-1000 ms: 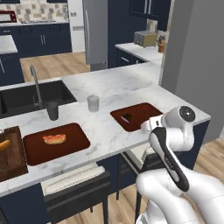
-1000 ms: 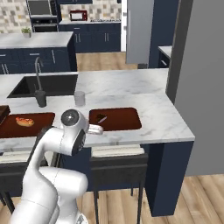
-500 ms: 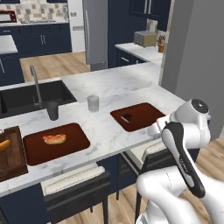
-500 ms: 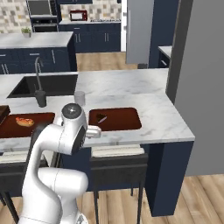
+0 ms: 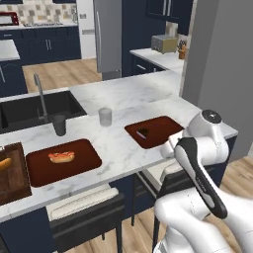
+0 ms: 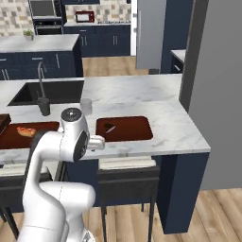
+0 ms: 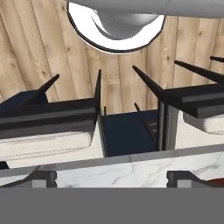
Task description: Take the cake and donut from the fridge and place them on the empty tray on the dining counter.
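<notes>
Arm pulled back from flat dark reddish-brown tray [image 5: 157, 130]; two-finger gripper [image 7: 112, 177] spread, empty. Small dark chocolate cake slice [image 6: 109, 128] lies on tray. Judgement: cake delivered, donut outstanding.

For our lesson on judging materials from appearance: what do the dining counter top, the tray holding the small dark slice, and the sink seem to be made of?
The dining counter top looks like polished marble: white with grey veins. The tray looks like smooth dark reddish-brown wood or plastic; the even colour leaves that open. The cake lies on it. The sink looks like matt black composite or coated metal, with no shine.
</notes>
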Robot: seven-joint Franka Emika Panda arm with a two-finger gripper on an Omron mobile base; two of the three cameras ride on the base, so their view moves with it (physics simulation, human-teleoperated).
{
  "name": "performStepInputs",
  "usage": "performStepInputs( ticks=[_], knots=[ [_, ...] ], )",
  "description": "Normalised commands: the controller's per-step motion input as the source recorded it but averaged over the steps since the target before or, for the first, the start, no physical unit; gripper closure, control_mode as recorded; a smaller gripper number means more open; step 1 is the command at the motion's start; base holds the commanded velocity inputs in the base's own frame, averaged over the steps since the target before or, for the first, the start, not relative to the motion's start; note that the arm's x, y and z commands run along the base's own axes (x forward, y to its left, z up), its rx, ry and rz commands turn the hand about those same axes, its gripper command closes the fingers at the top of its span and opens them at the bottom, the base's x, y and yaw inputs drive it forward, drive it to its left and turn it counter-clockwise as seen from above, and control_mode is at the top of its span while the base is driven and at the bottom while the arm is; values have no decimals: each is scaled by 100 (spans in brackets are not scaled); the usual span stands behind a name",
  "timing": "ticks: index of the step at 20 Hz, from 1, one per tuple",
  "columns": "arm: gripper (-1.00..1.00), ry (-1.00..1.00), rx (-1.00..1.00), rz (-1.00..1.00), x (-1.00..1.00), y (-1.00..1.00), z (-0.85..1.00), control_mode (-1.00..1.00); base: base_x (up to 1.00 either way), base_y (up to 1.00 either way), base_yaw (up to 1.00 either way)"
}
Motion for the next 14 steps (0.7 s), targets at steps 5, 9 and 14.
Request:
performStepInputs(
  ticks=[5, 9, 14],
  knots=[
    [-100, 0, -1, 0, 0, 5, -2, 100, -38, 6, 0],
    [-100, 0, 0, 0, 0, 0, 0, 100, -66, 0, 0],
    [-100, 0, 0, 0, 0, 0, 0, 100, -40, 8, 28]
  ],
)
